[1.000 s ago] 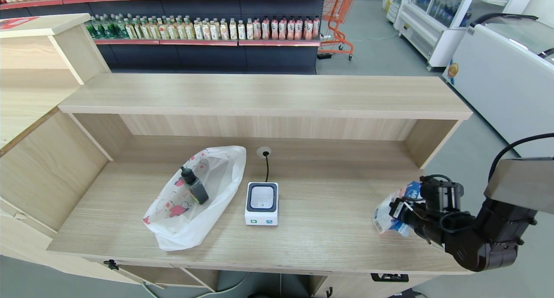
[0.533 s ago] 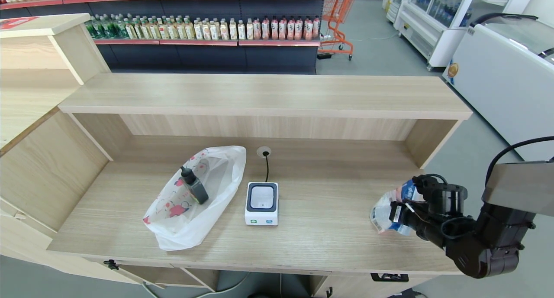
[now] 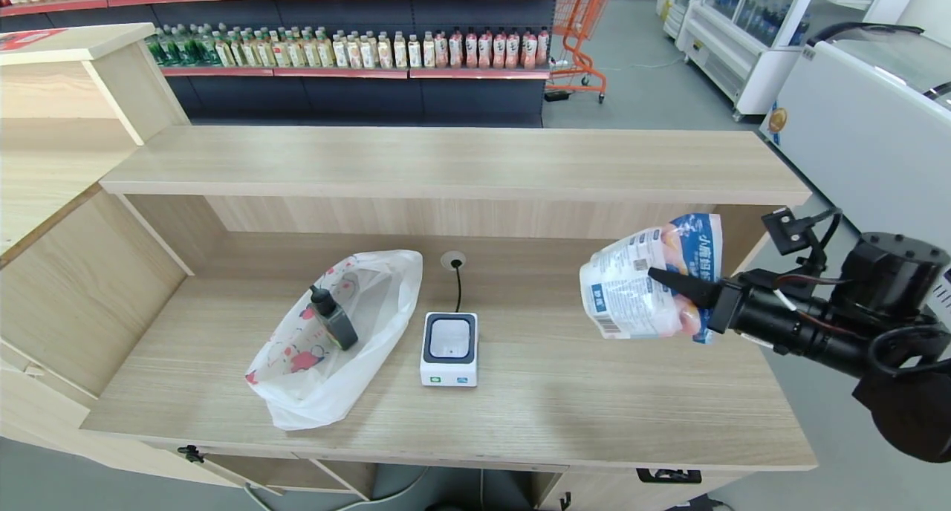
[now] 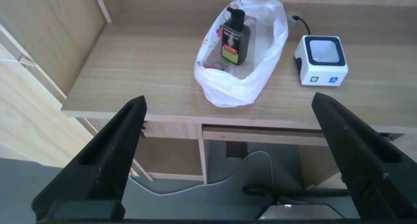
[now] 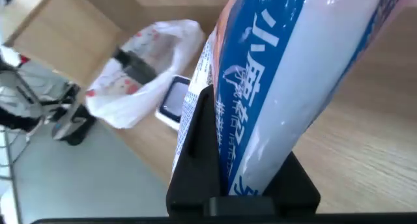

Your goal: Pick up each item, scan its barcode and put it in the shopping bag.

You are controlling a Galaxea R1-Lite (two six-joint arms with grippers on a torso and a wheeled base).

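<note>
Here the right gripper [image 3: 671, 294] holds the packet [image 3: 630, 272] aloft.

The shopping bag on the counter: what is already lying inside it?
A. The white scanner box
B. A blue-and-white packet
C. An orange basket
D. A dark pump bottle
D. In the head view a dark pump bottle lies inside the shopping bag, while the blue-and-white packet is held in the air by the right claw and the white scanner box stands on the counter beside the bag.
</note>
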